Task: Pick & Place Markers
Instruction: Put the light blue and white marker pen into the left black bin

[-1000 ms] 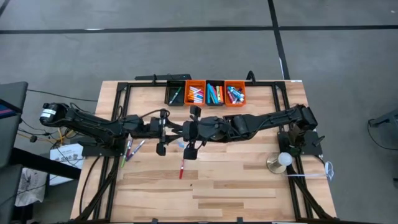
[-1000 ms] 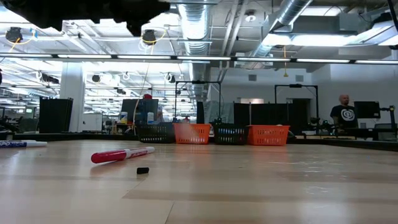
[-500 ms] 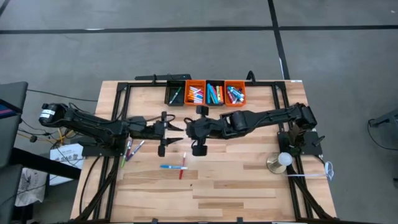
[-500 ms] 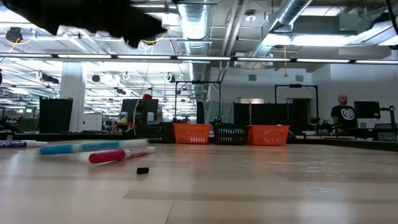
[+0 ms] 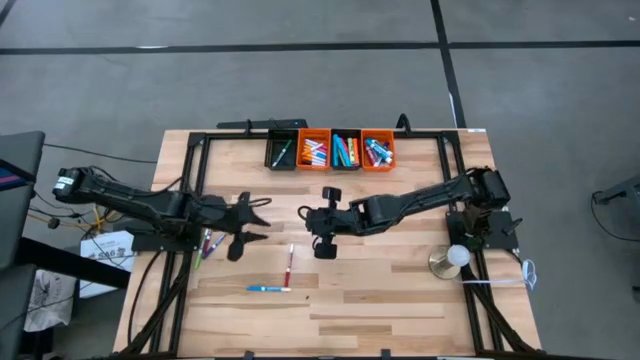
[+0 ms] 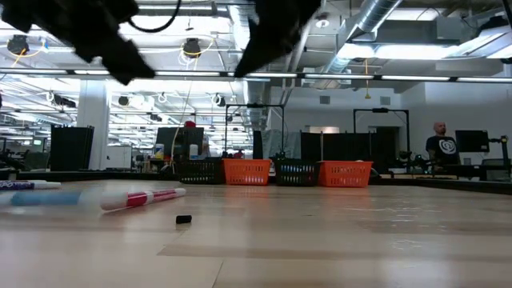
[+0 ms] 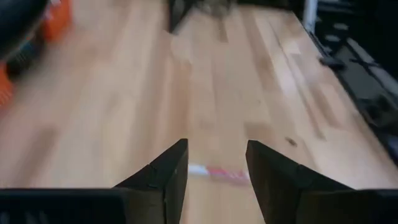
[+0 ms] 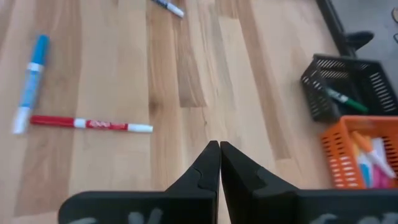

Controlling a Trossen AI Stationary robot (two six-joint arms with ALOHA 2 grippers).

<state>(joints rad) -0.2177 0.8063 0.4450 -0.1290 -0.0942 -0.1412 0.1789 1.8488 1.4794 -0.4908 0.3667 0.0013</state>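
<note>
Red marker point(image 5: 290, 264) and blue marker point(image 5: 265, 288) lie loose on the worktop point(image 5: 380, 290), near each other, not touching either tool. Left tool point(image 5: 250, 214) sits above the worktop left of centre, fingers apart at a moderate gap, holding nothing; red marker lies ahead of it, seen through the gap in the left wrist view point(image 7: 219, 173). Right tool point(image 5: 322, 222) is near mid-worktop, fingers pressed together, empty; both markers lie off to its front side point(image 8: 91, 124), point(image 8: 30, 82).

The high view shows more markers at the left frame rail point(image 5: 211, 241) and the row of four bins point(image 5: 331, 150) at the far edge, filled with markers. Right wrist view shows a green marker point(image 8: 339, 97) in the black bin point(image 8: 341, 92). Low view shows a small black bit point(image 6: 183, 218) on the worktop.

Both arms reach inward from opposite sides, stretched low.
</note>
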